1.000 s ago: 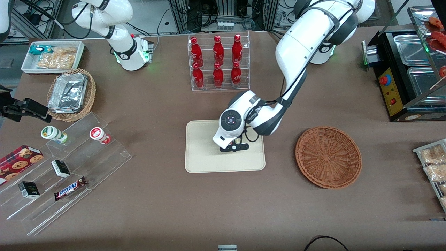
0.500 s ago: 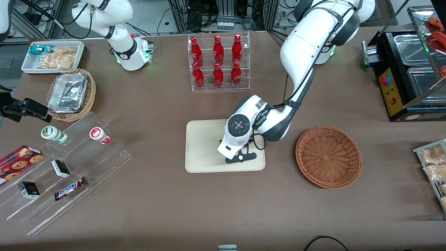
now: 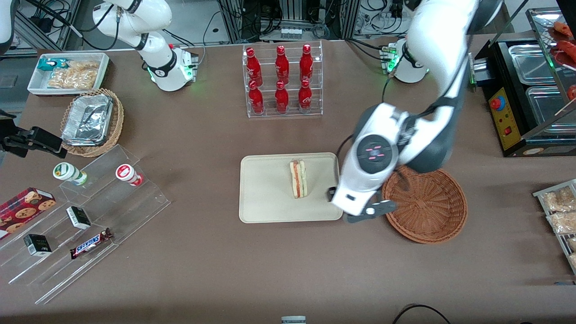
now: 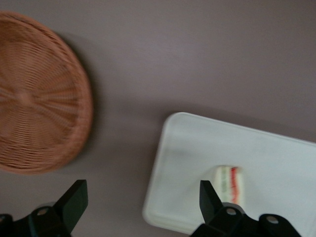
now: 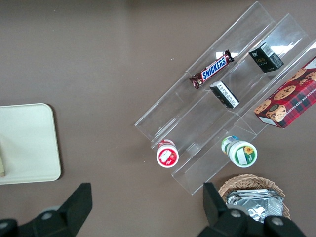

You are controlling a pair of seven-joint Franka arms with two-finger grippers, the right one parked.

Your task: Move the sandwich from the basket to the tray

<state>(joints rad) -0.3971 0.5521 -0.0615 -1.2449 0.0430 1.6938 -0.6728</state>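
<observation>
The sandwich (image 3: 298, 178) lies on the cream tray (image 3: 265, 193), a wedge showing its red and green filling stripes. The reddish-brown wicker basket (image 3: 425, 202) beside the tray, toward the working arm's end, holds nothing. My left gripper (image 3: 356, 204) hangs above the strip of table between tray and basket, apart from the sandwich. In the left wrist view the gripper (image 4: 142, 197) is open with only table and the tray's corner (image 4: 197, 163) beneath it. That view also shows the sandwich (image 4: 231, 183) on the tray and the basket (image 4: 34, 94).
An acrylic rack of red bottles (image 3: 282, 81) stands farther from the front camera than the tray. Toward the parked arm's end are stepped acrylic shelves (image 3: 90, 216), a tan basket of foil trays (image 3: 92, 121) and a white bin (image 3: 67, 74). A black warmer (image 3: 526, 90) and bagged snacks (image 3: 560, 211) sit at the working arm's end.
The gripper has lifted off the tray and swung toward the basket. The sandwich, hidden under the hand before, now lies uncovered on the tray.
</observation>
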